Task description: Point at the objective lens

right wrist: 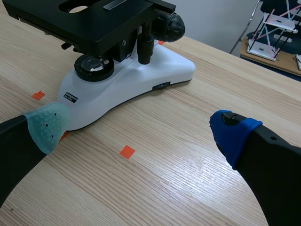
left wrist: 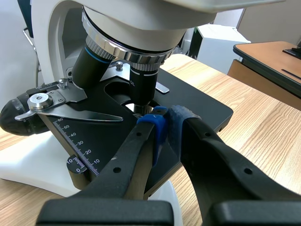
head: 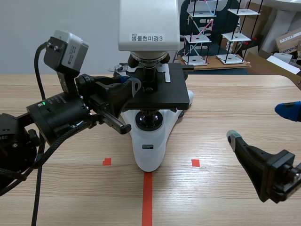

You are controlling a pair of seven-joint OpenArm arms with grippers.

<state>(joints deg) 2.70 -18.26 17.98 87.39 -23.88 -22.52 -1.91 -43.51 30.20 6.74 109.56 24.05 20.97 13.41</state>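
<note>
objective lens [left wrist: 143, 87] hung over the black stage [left wrist: 202, 108], left gripper [left wrist: 167, 121] pinched shut right at it, right gripper [right wrist: 138, 129] spread wide over pale wood table [head: 225, 103], model racks [head: 200, 35] parked by white wall [head: 28, 28] behind

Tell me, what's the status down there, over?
Left gripper shut, tips close by the lens, above the stage. Right gripper open, empty, off to the side. Nothing blocking.

A white label [head: 146, 37] on the microscope head [head: 148, 19] reads "생물현미경3". The stage scale [left wrist: 81, 156] shows the numbers 10, 20, 30 and 60. A cardboard box [head: 288, 41] behind the table shows the letters "compu".
</note>
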